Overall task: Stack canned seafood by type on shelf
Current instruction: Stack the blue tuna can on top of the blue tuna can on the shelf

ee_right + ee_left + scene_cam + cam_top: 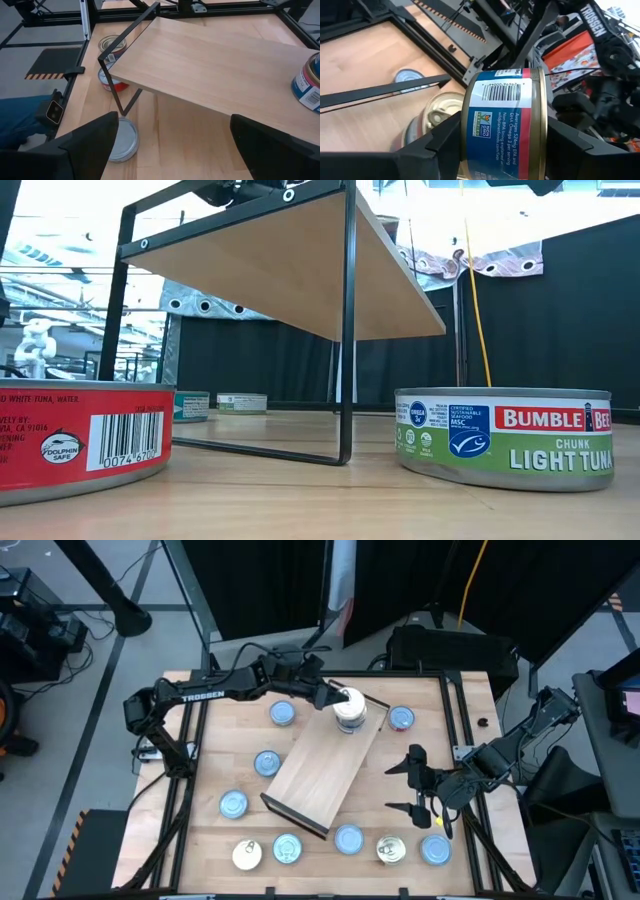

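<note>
Only the first stack is started on the shelf (325,765).
Your left gripper (335,698) clamps a tin (505,125) above it; right gripper (415,785) waits apart; other tins (233,804) lie on the desk (215,840).

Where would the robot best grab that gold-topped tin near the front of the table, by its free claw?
Probably from straight above, fingers closing across the round side wall of the gold-topped tin. It lies flat, lid up, so only the rim offers two opposite faces. The open right gripper is nearest, and the blue-topped tins beside it stand apart, leaving finger room.

Even, bright overhead light with soft shadows; the low view's background windows glare white.
</note>
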